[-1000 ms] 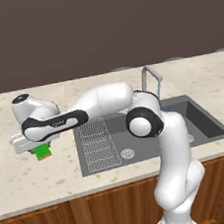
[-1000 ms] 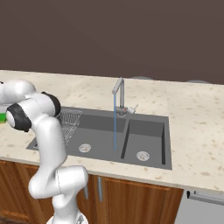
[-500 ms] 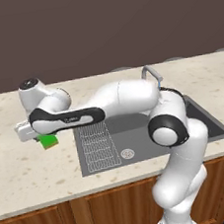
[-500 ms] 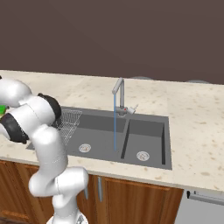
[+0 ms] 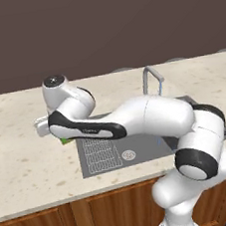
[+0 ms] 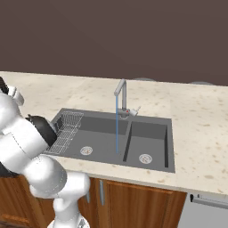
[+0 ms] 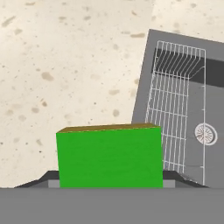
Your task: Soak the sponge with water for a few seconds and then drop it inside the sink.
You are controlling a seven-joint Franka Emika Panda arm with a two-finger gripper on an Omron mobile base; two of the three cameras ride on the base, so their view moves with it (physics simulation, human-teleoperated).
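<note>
Currently the green sponge is clamped in the closed gripper, above the counter beside the sink. If carried too quickly to the water, it could be dropped short, unsoaked.

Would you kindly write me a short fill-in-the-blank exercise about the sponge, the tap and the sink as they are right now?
1. The gripper is shut on a sponge whose broad face is ____.
2. Water runs from the faucet into the ____ basin of the sink.
3. The wire rack lies at the sink's ____ end in the right base view.

Missing words: green; larger; left
</note>
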